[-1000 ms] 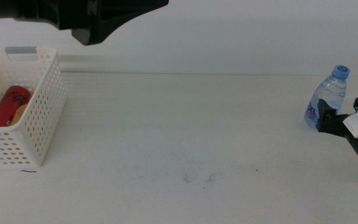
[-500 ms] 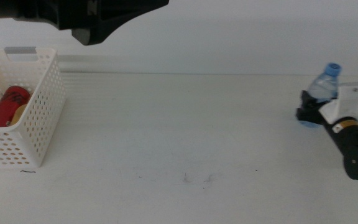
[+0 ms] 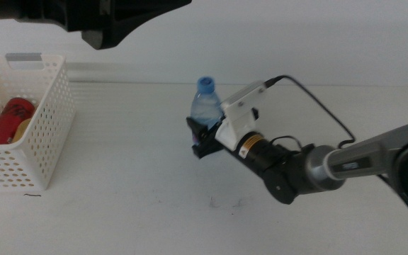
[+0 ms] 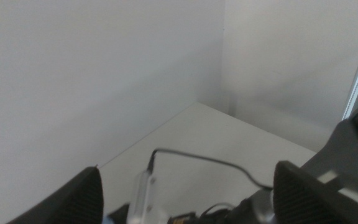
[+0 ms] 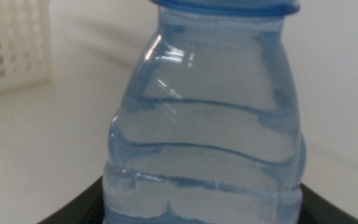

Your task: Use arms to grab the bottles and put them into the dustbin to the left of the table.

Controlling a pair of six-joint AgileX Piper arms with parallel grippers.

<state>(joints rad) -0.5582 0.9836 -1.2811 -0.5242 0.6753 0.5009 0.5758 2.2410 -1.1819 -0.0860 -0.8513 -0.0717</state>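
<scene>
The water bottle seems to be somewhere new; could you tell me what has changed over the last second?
The right hand closed on the water bottle at the table's right edge and carried it leftward to mid-table, toward the dustbin. The left hand, the dustbin and its red can stayed put.

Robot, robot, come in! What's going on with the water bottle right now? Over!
Right gripper shut on water bottle, mid-table. Left gripper open, waiting up high. Dustbin at left, red can inside. Nothing between them.
</scene>
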